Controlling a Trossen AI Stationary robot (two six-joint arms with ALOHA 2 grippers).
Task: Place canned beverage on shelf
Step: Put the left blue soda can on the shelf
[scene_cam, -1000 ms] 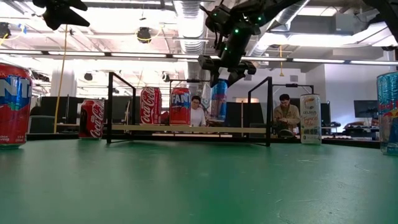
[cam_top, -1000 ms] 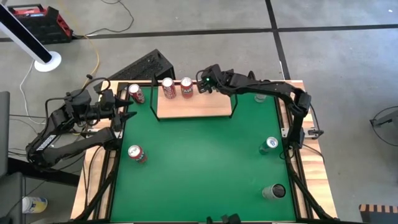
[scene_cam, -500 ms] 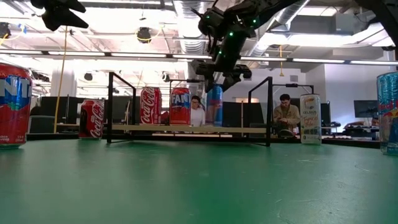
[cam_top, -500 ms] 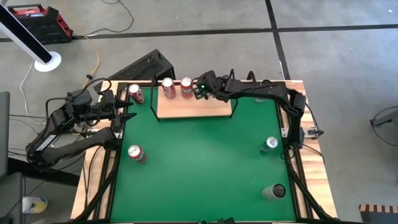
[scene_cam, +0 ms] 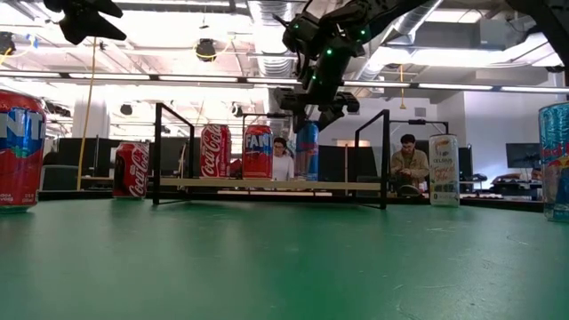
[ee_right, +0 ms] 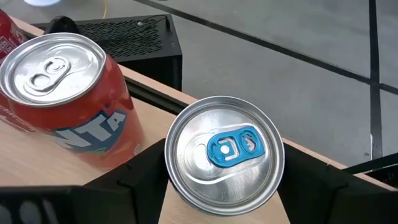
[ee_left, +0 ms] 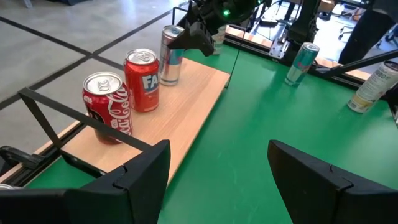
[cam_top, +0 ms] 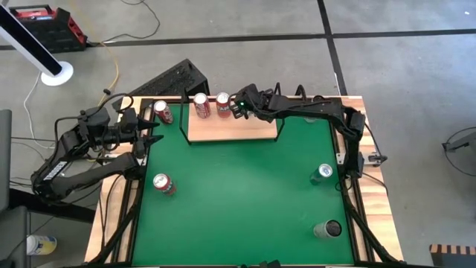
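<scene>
1. The shelf [cam_top: 230, 129] sits in the upper middle of the high view, at the far edge of the green table [cam_top: 238, 201]. Black wire frames stand at its two ends.
2. Two red cans already stand on the board's far edge: a Coca-Cola can [cam_top: 200, 105] and, just beside it, a Fanta can [cam_top: 222, 104].
3. The blue-and-silver canned beverage [scene_cam: 307, 151] stands upright on the shelf just right of the Fanta can in the low view. They look close but apart.
4. Off the shelf, another red cola can [cam_top: 162, 112] stands at upper left of the high view and a second Fanta can [cam_top: 163, 183] at left centre.
5. A silver-topped can [cam_top: 323, 173] stands at right centre, a dark open cup [cam_top: 328, 229] at lower right, and a pale tall can [scene_cam: 443, 171] shows right of the shelf in the low view.
6. Two seated people [scene_cam: 409, 164] show in the room behind the table.
7. The right gripper [cam_top: 236, 106] hangs over the canned beverage. In its wrist view the fingers [ee_right: 140, 167] flank the can top [ee_right: 224, 154] on both sides, spread about the can's width; whether they press it I cannot tell.
8. The left gripper [cam_top: 152, 132] waits at the table's left edge, its fingers [ee_left: 140, 171] spread wide and empty.
</scene>
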